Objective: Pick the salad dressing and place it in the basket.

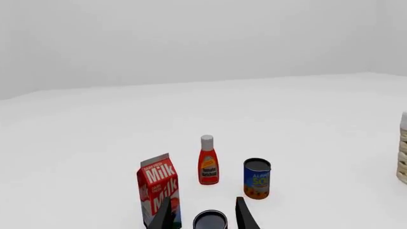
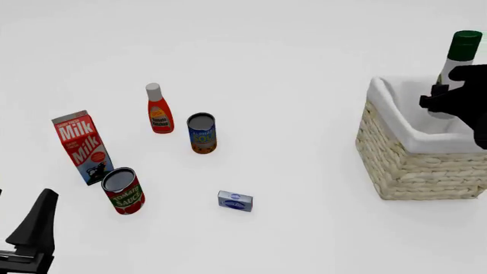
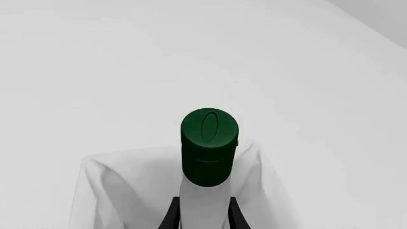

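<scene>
The salad dressing (image 2: 464,47) is a white bottle with a dark green cap (image 3: 208,143), standing upright over the opening of the basket (image 2: 414,165). My right gripper (image 2: 450,98) is shut on the bottle's white body just below the cap, and in the right wrist view its gripper (image 3: 203,217) has a dark finger on each side of the bottle. The white liner (image 3: 108,191) shows beneath. The arm hides the bottle's lower end, so I cannot tell whether it touches the basket floor. My left gripper (image 2: 34,231) is open and empty near the front left edge, far from the basket.
A milk carton (image 2: 82,145), a red ketchup bottle (image 2: 158,111), a blue can (image 2: 202,133), a tomato sauce can (image 2: 124,191) and a small blue box (image 2: 235,201) stand left of centre. The sauce can (image 1: 210,220) lies beyond my left gripper (image 1: 205,214).
</scene>
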You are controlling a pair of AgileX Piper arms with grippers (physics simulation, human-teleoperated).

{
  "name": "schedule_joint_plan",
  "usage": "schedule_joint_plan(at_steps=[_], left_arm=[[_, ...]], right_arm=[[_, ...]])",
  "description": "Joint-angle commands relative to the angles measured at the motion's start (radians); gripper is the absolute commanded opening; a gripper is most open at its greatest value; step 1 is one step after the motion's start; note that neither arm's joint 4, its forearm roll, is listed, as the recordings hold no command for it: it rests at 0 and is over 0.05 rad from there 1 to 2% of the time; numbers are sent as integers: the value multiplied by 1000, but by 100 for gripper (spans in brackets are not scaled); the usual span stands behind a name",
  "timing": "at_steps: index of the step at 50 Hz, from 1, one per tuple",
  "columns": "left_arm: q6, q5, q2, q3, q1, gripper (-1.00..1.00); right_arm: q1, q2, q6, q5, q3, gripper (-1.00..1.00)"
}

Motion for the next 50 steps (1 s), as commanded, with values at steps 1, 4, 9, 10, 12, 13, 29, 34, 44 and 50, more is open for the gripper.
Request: schedule_joint_plan(at_steps=[1,4,9,10,12,13,29,34,44,50], left_arm=[[2,-1,0,0,1,100],[1,-1,0,0,2,100],[2,-1,0,0,1,100],[2,-1,0,0,1,100],[1,0,0,0,2,100],[1,-1,0,0,0,100],[2,-1,0,0,4,100],[1,-2,0,0,4,100],[2,-1,0,0,5,100],[2,-1,0,0,5,100]], right_arm=[[0,21,19,-3,-12,-100],[-1,31,20,-1,-16,-100],[-2,45,26,-5,-18,-100],[-2,45,26,-5,-18,-100],[-5,49,21,-9,-15,-100],[-6,51,25,-8,-15,-100],[-17,69,26,-16,-13,-100],[-21,71,27,-17,-13,-100],[-15,71,34,-20,-11,-100],[-8,70,44,-14,-16,100]])
